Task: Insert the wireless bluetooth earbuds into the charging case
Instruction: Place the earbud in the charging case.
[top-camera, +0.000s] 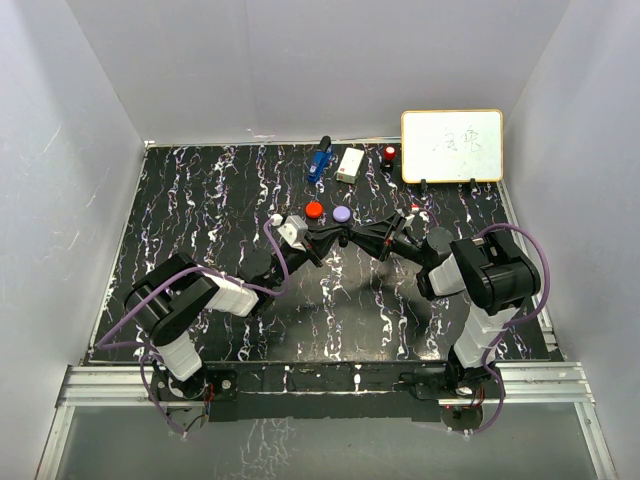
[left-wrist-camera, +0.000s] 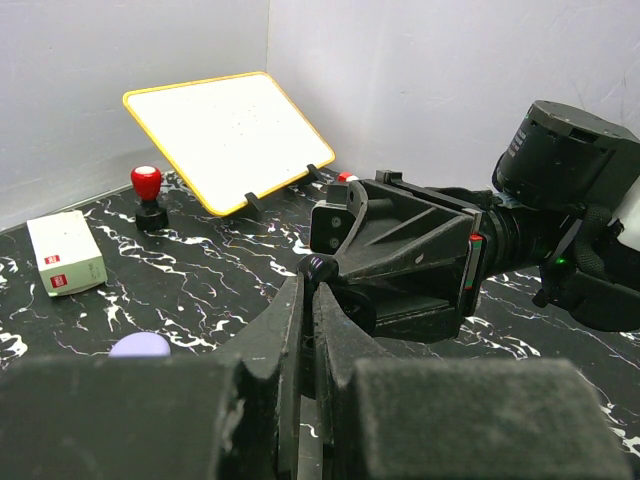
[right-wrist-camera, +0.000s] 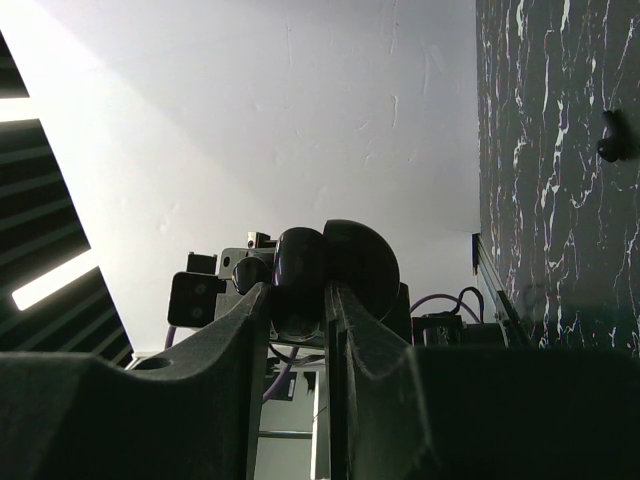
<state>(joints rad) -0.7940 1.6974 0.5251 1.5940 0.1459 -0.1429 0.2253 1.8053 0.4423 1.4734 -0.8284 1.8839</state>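
Left pincer (left-wrist-camera: 308, 290): fingers drawn almost together, pinching a small glossy black earbud (left-wrist-camera: 320, 267) at their tips. It is held above the black, white-veined marbled worktop (top-camera: 200, 250), right against the other arm's fingers.

Right pincer (right-wrist-camera: 297, 300): clamped on a round black plastic charging case (right-wrist-camera: 340, 255), one finger on each side. The case looks hinged open into two domed halves.

Meeting point: in the top view both arms reach inward and their tips touch near the middle of the worktop.

Second bud: a tiny black stemmed bud (right-wrist-camera: 612, 140) lies alone on the marbled surface, well apart from both arms.

Other cases: a round red plastic case (top-camera: 314, 210) and a round lavender plastic case (top-camera: 342, 214) sit side by side, apart, just beyond the joined tips.

Back row: a blue and black tool (top-camera: 319, 160), too small to identify, then a white cardboard box (top-camera: 350, 165) and a red-knobbed stamp on a black base (top-camera: 389, 155).

Right rear corner: a yellow-framed whiteboard (top-camera: 452, 146) leans tilted on black feet.
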